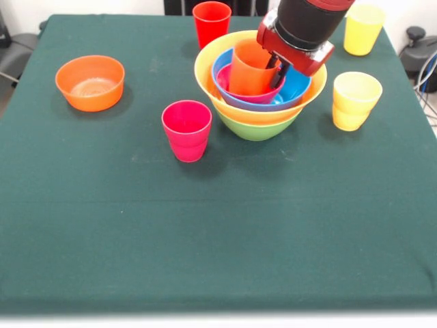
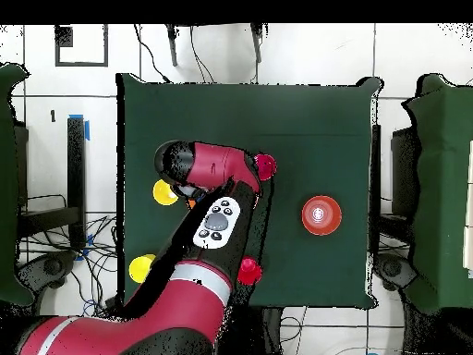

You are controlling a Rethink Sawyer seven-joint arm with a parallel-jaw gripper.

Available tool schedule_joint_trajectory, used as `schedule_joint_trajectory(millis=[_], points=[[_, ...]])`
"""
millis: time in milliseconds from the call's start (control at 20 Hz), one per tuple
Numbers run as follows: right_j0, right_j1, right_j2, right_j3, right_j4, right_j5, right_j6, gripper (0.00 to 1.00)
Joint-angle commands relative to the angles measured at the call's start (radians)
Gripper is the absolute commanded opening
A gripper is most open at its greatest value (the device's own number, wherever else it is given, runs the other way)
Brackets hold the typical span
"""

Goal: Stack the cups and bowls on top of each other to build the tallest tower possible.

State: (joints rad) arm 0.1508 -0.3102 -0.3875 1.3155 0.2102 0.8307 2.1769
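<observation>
A: Your end effector (image 1: 275, 70) is right down inside the tower (image 1: 259, 85), at the orange cup (image 1: 250, 67) that sits in the magenta-pink bowl (image 1: 232, 87). The dark fingertips are at the cup's 3 o'clock wall, so the cup lies directly under and just to 9 o'clock of you.

B: Clenched on it or released?

A: I cannot tell. The wrist housing hides most of the fingers, and the overhead view is all arm over that spot. What you can see: the cup's long axis leans slightly, mouth tipped toward 1 o'clock, not yet seated square.

B: And the pile beneath?

A: Green bowl (image 1: 257, 127) at the base, the wide yellow bowl (image 1: 252, 109) in it, then blue bowl (image 1: 295, 85), then pink. All nested, on the table (image 1: 218, 232) near its middle.

B: What's loose around you?

A: From the tower: red cup (image 1: 211, 22) at 11 o'clock, close to the yellow rim. Pink cup (image 1: 187, 130) at 8 o'clock, near. One yellow cup (image 1: 354, 100) at 3 o'clock, just beside the rim; another yellow cup (image 1: 363, 28) at 1 o'clock. Orange bowl (image 1: 90, 83) well apart at 9 o'clock.

B: Anything in your way?

A: My judgement: a straight-up exit is clean. Swing toward 3 o'clock low and you risk clipping that near yellow cup or dragging the rim.
</observation>
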Motion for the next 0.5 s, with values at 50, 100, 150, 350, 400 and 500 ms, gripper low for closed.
schedule_joint_trajectory(millis=[50,100,150,350,400,500], points=[[0.018,0.071,0.052,-0.007,0.020,-0.001,0.225,0.00],[0.016,0.072,0.050,-0.010,0.019,0.000,0.222,0.00],[0.016,0.071,0.049,-0.010,0.021,0.001,0.223,0.00],[0.018,0.077,0.046,-0.020,0.025,0.013,0.224,0.00],[0.020,0.080,0.042,-0.025,0.025,0.017,0.224,0.00],[0.021,0.082,0.040,-0.029,0.026,0.021,0.220,1.00]])
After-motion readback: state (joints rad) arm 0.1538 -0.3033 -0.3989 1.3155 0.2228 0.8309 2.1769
